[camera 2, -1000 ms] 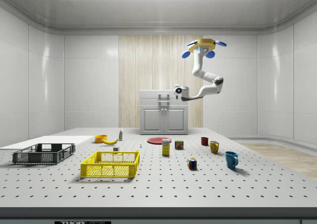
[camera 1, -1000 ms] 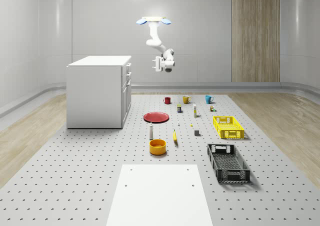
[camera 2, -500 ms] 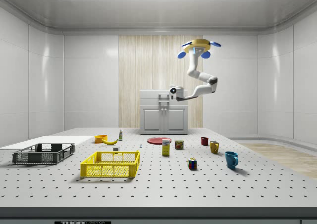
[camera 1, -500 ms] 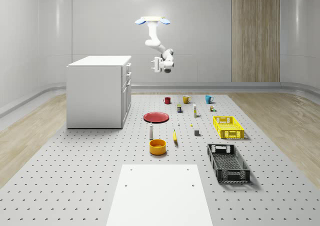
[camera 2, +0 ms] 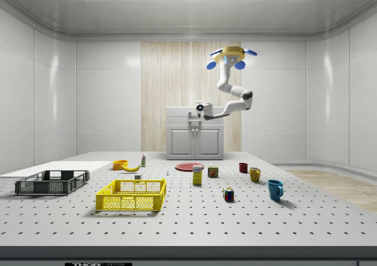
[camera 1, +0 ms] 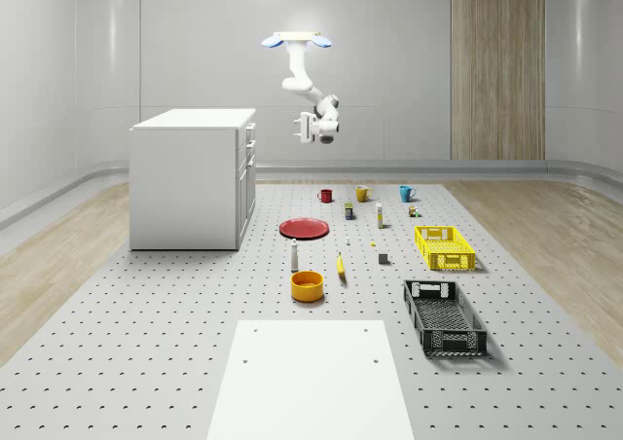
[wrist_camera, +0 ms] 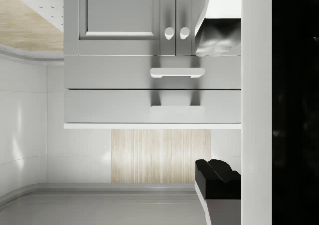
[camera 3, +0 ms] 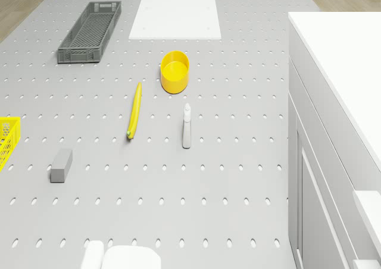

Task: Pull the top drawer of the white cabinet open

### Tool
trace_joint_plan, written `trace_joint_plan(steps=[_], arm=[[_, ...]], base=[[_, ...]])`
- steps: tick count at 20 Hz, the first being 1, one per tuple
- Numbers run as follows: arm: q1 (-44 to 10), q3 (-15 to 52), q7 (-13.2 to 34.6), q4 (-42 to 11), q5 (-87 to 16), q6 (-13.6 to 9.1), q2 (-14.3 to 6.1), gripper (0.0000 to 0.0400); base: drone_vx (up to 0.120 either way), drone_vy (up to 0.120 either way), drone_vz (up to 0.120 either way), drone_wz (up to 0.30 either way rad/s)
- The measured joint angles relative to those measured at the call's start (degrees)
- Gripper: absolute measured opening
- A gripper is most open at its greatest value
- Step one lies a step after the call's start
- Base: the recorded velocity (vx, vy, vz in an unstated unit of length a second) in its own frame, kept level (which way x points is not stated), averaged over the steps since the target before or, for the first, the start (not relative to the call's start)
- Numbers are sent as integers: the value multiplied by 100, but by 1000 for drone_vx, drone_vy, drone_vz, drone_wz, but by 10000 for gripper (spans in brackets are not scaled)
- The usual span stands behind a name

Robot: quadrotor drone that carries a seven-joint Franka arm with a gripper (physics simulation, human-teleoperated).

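Your gripper (camera 1: 305, 127) hangs open and empty in mid-air, level with the top of the white cabinet (camera 1: 190, 182) and pointing at its front. The top drawer (camera 1: 251, 128) is shut (directly beneath the cabinet's top slab) and lies straight ahead of the gripper, towards the whole-scene view's left, with clear air between them. Its handle (wrist_camera: 177, 107) runs level along the drawer front, and the drone (camera 1: 297, 39) hovers high above the floor, out in front of the cabinet.

Open air separates tool (camera 1: 300, 128) from cabinet (camera 1: 195, 177) drawer fronts.
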Motion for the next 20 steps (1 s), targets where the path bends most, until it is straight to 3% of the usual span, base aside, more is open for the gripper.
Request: trace_joint_plan(steps=[6,20], arm=[[56,146,-7,-147,96,223,-38,305],[260,734,-258,-705,669,1047,10,305]], base=[[0,0,0,0],[0,0,0,0]])
